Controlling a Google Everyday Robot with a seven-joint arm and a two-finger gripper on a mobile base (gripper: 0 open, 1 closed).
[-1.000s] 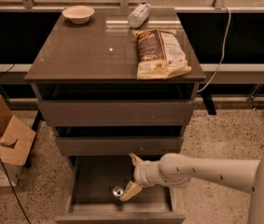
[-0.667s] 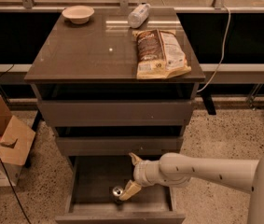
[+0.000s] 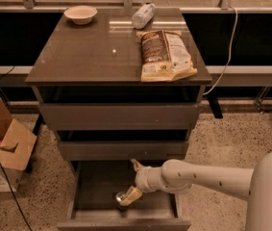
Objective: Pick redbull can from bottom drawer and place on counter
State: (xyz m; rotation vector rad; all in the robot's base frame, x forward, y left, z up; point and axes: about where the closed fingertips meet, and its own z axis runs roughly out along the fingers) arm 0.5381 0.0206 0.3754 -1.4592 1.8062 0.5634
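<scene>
The bottom drawer (image 3: 97, 213) is pulled open at the foot of the cabinet. The redbull can (image 3: 120, 196) stands upright inside it near the front, its shiny silver top showing. My gripper (image 3: 131, 181) reaches into the drawer from the right, with its fingers spread apart. The lower fingertip (image 3: 129, 196) touches the can's right side, and the upper finger (image 3: 136, 165) points up toward the middle drawer. The can is not between the fingers. The counter (image 3: 92, 52) is the glossy top slab above.
On the counter lie a snack bag (image 3: 166, 54), a clear plastic bottle (image 3: 142, 16) and a pale bowl (image 3: 80, 14). The two upper drawers (image 3: 121, 117) stick out slightly. Cardboard boxes (image 3: 3, 148) stand on the floor at the left. A cable (image 3: 229, 47) hangs at the right.
</scene>
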